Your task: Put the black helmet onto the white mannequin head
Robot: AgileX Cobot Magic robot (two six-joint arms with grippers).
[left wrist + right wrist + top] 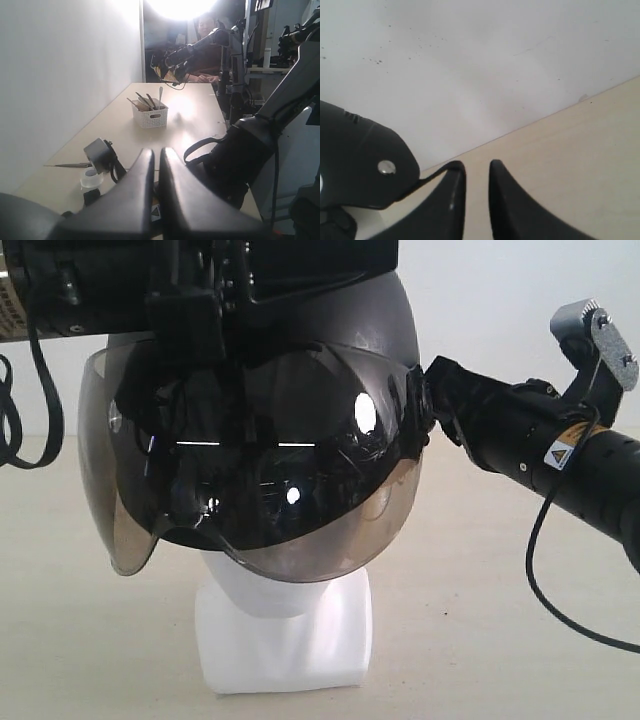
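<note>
The helmet (270, 430) sits on the head (285, 635), its shell over the crown and its tinted visor (250, 540) down over the face, so that only the chin and the blocky neck base show below the visor's rim. The head stands upright on the table (480, 620), in front of a pale wall (500, 300). The right gripper (476, 167) is at the helmet's side by the pivot knob; its fingers stand a little apart with nothing between them, and a thin black edge of the helmet's side piece meets the tip of one finger. The right arm (540, 445) reaches in from the side, its cable hanging below it. The left arm (120, 280) hangs over the top of the helmet. The left gripper (156, 152) is clenched, its fingers almost together with only a slit between them and nothing seen held. Beyond it on the table stands a white basket (150, 116) of utensils.
</note>
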